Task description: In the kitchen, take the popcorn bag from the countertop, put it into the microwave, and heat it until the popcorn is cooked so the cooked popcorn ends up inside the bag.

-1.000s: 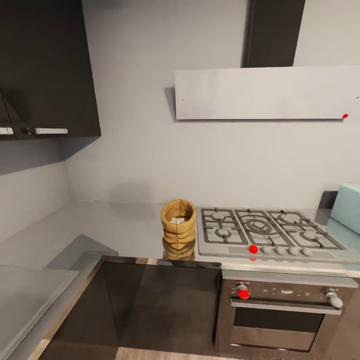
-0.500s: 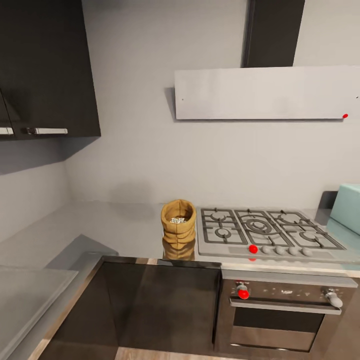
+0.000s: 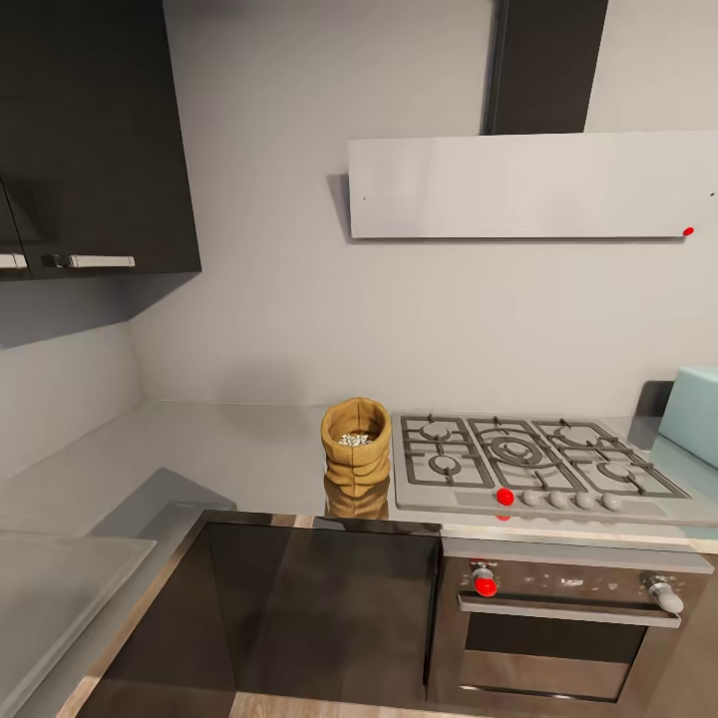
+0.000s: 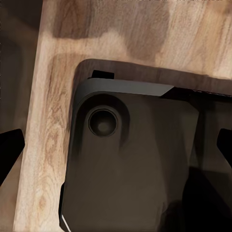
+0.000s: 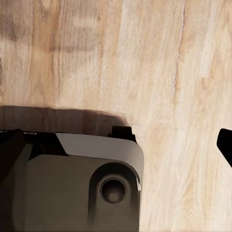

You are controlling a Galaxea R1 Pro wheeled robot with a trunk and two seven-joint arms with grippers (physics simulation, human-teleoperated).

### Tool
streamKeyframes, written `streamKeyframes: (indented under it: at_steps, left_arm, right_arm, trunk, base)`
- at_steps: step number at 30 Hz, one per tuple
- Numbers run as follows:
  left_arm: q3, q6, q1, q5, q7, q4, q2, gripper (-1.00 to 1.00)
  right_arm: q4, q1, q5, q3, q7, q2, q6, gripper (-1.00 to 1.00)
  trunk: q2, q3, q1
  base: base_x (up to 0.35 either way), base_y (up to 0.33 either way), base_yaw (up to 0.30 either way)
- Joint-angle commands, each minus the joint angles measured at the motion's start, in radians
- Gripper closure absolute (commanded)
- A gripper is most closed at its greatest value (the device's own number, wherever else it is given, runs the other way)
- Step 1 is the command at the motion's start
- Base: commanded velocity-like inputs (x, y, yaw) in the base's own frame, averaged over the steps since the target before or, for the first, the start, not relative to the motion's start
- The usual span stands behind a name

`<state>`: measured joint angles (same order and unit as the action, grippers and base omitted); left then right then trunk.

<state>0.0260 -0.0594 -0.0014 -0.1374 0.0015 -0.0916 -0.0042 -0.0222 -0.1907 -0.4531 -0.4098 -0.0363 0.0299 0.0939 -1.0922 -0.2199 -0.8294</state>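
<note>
In the head view, the popcorn bag (image 3: 356, 442) stands upright near the centre of the frame, on the countertop (image 3: 229, 449), just beside the left edge of the steel gas hob (image 3: 529, 464). Its rolled rim is open, and a small heap of whitish popcorn (image 3: 353, 438) shows inside. The bag's reflection lies on the shiny slab in front of it. At the right edge of the frame, a pale blue corner of the microwave (image 3: 692, 411) sits on the worktop beyond the hob. Above the hob hangs the flat white extractor hood (image 3: 534, 185), and a dark wall cabinet (image 3: 95, 140) fills the upper left. Below the hob, at the lower right, is the black-fronted oven (image 3: 568, 628) with a red knob.

In the left wrist view, the left gripper (image 4: 116, 152) points down at the light wood floor (image 4: 121, 34) over the robot's dark base (image 4: 130, 169); its dark fingertips sit at opposite edges of the frame, spread wide. In the right wrist view, the right gripper (image 5: 118, 145) looks likewise wide, though one finger is hard to make out against the base.
</note>
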Motion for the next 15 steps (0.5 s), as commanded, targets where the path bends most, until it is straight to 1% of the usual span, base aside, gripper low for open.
streamKeyframes:
  at_steps: [1,5,7,9,11,13,14,15]
  left_arm:
    - [0.002,-0.002,0.0,-0.007,0.0,0.0,0.0,-1.0]
    - [0.002,-0.002,0.0,-0.007,0.0,0.0,0.0,-1.0]
    - [0.002,-0.002,0.0,-0.007,0.0,0.0,0.0,-1.0]
    - [0.002,-0.002,0.0,-0.007,0.0,0.001,0.0,-1.0]
    - [0.002,-0.002,0.0,-0.007,0.0,0.001,0.0,-1.0]
    - [0.002,-0.002,0.0,-0.007,0.0,0.001,0.0,-1.0]
    - [0.002,-0.002,0.0,-0.007,0.0,0.0,0.0,-1.0]
    - [0.002,-0.002,0.0,-0.007,0.0,0.0,0.0,-1.0]
  right_arm:
    - [0.001,-0.001,-0.008,-0.009,-0.004,0.0,0.005,-1.0]
    - [0.01,-0.001,-0.012,-0.012,-0.011,-0.002,0.002,-1.0]
    - [0.056,-0.001,-0.027,-0.013,-0.011,-0.013,-0.001,-1.0]
    - [0.161,-0.001,-0.083,-0.013,-0.01,-0.05,-0.01,-1.0]
    - [0.253,-0.001,-0.142,-0.015,-0.011,-0.084,-0.042,-1.0]
    - [0.299,-0.001,-0.165,-0.014,-0.013,-0.099,-0.065,-1.0]
    - [0.372,-0.002,-0.178,-0.014,-0.016,-0.117,-0.077,-1.0]
    - [0.404,-0.001,-0.18,-0.014,-0.016,-0.129,-0.08,-1.0]
  trunk:
    - [-0.001,-0.001,0.0]
    - [-0.001,-0.001,0.0]
    - [-0.001,-0.001,0.0]
    - [-0.001,-0.001,0.0]
    - [-0.001,-0.001,0.0]
    - [-0.001,-0.001,0.0]
    - [-0.001,-0.001,0.0]
    - [-0.001,-0.001,0.0]
  base:
    - [0.0,0.0,0.0]
    - [0.0,0.0,0.0]
    - [0.0,0.0,0.0]
    - [0.0,0.0,0.0]
    - [0.0,0.0,0.0]
    - [0.0,0.0,0.0]
    - [0.0,0.0,0.0]
    - [0.0,0.0,0.0]
